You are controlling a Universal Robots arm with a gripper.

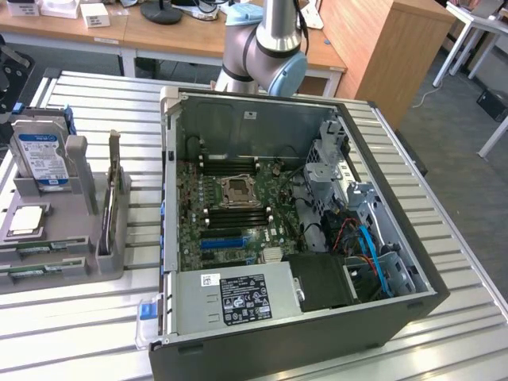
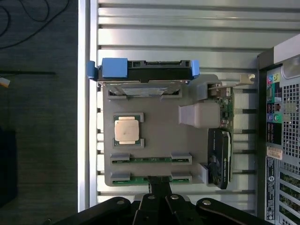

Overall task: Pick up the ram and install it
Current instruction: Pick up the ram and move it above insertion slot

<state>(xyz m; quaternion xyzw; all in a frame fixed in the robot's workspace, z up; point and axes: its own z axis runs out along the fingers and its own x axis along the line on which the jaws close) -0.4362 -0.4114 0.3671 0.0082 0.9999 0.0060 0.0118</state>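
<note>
Right now the ram [image 2: 138,178] is standing upright in the edge slot of the grey holder [image 2: 192,140], just beside a second stick [image 2: 151,159]. I am hovering the gripper [image 2: 158,182] above it, fingers pressed together on nothing, with the open computer case [image 1: 317,345] sitting alongside.

- A ribbed metal table [image 1: 79,325] of pale silver slats fills the foreground, evenly lit.
- Behind it stand light wooden desks [image 1: 182,36].
- A tall wooden cabinet [image 1: 381,55] stands toward the exterior view's right.
- Grey carpet [image 1: 460,143] lies beyond (a pale cable [image 1: 429,94] trails across it), near white table legs [image 1: 454,48].
- In the wrist view, a dark floor [image 2: 37,131] borders the table's edge, with thin looping wires [image 2: 23,18].
</note>
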